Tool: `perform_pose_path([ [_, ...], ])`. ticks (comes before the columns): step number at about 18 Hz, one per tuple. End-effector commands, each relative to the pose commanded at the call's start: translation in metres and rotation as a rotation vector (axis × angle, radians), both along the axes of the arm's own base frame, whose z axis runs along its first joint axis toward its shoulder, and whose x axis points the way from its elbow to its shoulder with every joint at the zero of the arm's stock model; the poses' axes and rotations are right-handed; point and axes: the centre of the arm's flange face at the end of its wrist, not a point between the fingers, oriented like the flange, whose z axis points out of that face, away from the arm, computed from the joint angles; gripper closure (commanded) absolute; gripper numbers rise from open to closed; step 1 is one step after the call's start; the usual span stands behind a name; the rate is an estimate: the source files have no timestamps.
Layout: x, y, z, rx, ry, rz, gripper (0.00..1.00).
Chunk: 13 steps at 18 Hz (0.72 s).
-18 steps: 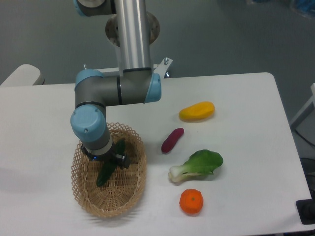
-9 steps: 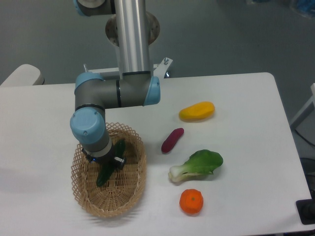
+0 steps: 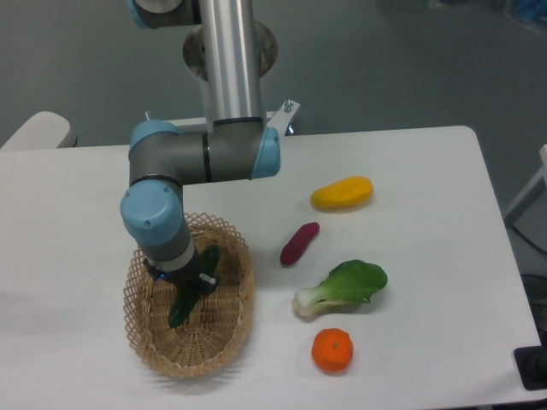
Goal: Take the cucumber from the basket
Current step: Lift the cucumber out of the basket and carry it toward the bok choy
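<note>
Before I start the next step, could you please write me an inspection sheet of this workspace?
Surface: white table, no spills seen.
Job's things: cucumber lies in the wicker basket, partly hidden under the arm.
Clutter: mango, purple sweet potato, bok choy and orange lie apart on the table, right of the basket.
Grippers: gripper sits low over the cucumber; jaws closing on it.
Cables: a dark cable at the right edge.
Surroundings: grey floor behind; a dark object at the right edge.
</note>
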Motion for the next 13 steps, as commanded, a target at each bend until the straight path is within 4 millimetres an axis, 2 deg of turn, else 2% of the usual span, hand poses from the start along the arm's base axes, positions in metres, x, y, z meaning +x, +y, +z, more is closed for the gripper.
perform_pose_path([
  [4,-0.038,0.002,0.035,0.044,0.037,-0.024,0.71],
  [6,-0.066,-0.007,0.042,0.051,0.047,-0.006,0.71],
  [10,-0.131,-0.052,0.070,0.034,0.075,-0.075,0.71],
  [13,-0.176,-0.088,0.078,0.004,0.082,-0.141,0.71],
])
